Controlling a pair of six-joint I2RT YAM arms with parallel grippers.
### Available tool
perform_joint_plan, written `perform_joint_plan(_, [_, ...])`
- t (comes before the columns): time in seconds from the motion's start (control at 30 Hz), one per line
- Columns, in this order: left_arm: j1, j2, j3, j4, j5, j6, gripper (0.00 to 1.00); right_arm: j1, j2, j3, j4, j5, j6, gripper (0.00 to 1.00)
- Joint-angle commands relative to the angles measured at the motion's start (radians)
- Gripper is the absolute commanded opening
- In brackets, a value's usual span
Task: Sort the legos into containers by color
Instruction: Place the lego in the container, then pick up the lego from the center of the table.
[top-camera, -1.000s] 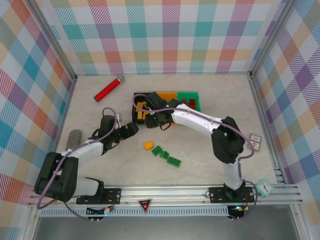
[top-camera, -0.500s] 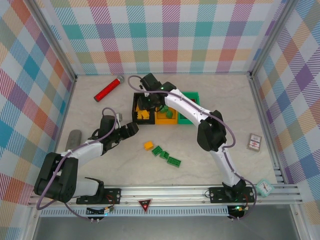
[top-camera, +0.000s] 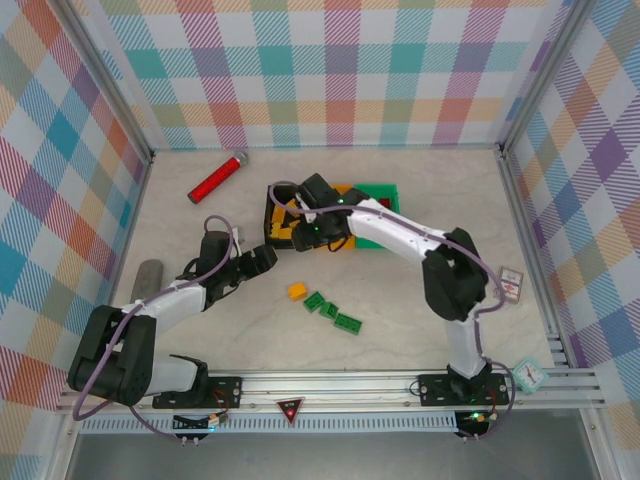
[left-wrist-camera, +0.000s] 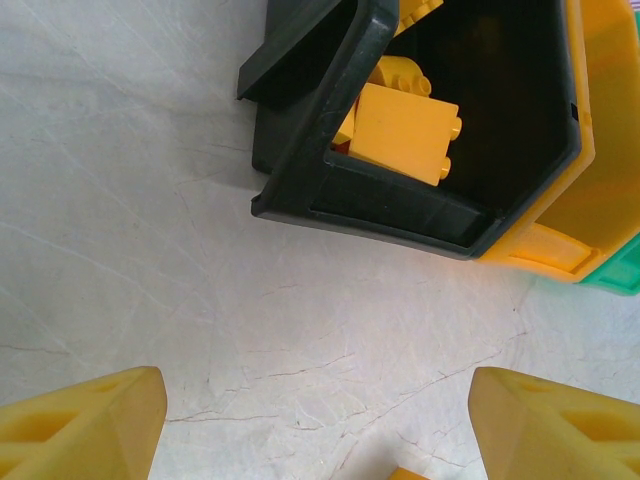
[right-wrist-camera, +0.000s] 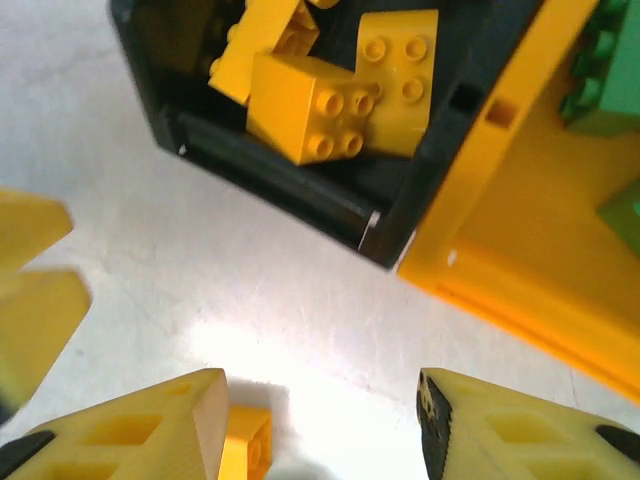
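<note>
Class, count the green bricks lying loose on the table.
3 small green studded plastic bricks in a diagonal row near mid-table: upper-left one, middle one, lower-right one. Others may be hidden.

The table (top-camera: 400, 300) is pale like stone, with thin crack lines on it. Three bins sit in a row near the back, touching side to side: a black bin (top-camera: 270, 226), then an orange bin (right-wrist-camera: 510, 260), then a green bin (top-camera: 382, 187). A long red tube (top-camera: 218, 177) with a silver end lies at the back left, well apart from the bins. Nearer the front lies one orange lego (top-camera: 297, 291), and just beside it three green legos (top-camera: 329, 310) in a slanted line. A grey thing (top-camera: 149, 277) lies by the left edge. A small card (top-camera: 510, 283) lies by the right edge.
</note>
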Motion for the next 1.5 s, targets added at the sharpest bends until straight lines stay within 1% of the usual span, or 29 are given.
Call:
perform_joint_plan(0.0, [0.012, -0.01, -0.016, 0.018, 0.008, 0.016, 0.79, 0.01, -0.128, -0.136, 0.113, 0.022, 0.014, 0.53])
perform_joint_plan(0.17, [0.012, 0.023, -0.014, 0.042, 0.024, 0.006, 0.79, 0.01, -0.251, -0.333, 0.158, 0.085, -0.006, 0.54])
perform_joint_plan(0.3, [0.011, 0.051, -0.008, 0.061, 0.064, -0.003, 0.79, 0.009, -0.351, -0.492, 0.218, 0.166, -0.034, 0.54])
perform_joint_plan(0.43, [0.004, 0.047, -0.013, 0.08, 0.084, -0.005, 0.79, -0.002, -0.436, -0.623, 0.281, 0.244, -0.078, 0.55])
perform_joint_plan(0.53, [-0.009, 0.045, -0.008, 0.08, 0.089, 0.009, 0.78, -0.018, -0.507, -0.733, 0.376, 0.26, -0.121, 0.56])
perform_joint_plan(0.73, [-0.054, 0.061, 0.011, 0.07, 0.067, 0.032, 0.78, -0.052, -0.625, -0.891, 0.529, 0.28, -0.184, 0.57])
perform_joint_plan(0.87, [-0.092, 0.078, 0.038, 0.04, 0.047, 0.062, 0.78, -0.087, -0.647, -0.966, 0.635, 0.273, -0.169, 0.59])
perform_joint_plan(0.97, [-0.127, 0.08, 0.061, -0.005, 0.009, 0.088, 0.78, -0.106, -0.629, -0.979, 0.646, 0.273, -0.151, 0.59])
perform_joint_plan(1.07, [-0.18, 0.076, 0.094, -0.069, -0.054, 0.124, 0.78, -0.111, -0.619, -0.987, 0.648, 0.275, -0.14, 0.59])
perform_joint_plan(1.2, [-0.279, 0.074, 0.144, -0.153, -0.145, 0.182, 0.77, -0.116, -0.63, -0.991, 0.662, 0.301, -0.139, 0.59])
perform_joint_plan(1.3, [-0.347, 0.08, 0.187, -0.237, -0.236, 0.238, 0.76, -0.121, -0.632, -0.993, 0.659, 0.31, -0.135, 0.6])
perform_joint_plan(1.37, [-0.369, 0.084, 0.207, -0.275, -0.282, 0.267, 0.76, -0.122, -0.637, -0.995, 0.654, 0.313, -0.131, 0.6])
perform_joint_plan(1.47, [-0.37, 0.082, 0.219, -0.323, -0.321, 0.276, 0.76, -0.124, -0.649, -1.0, 0.659, 0.32, -0.131, 0.6])
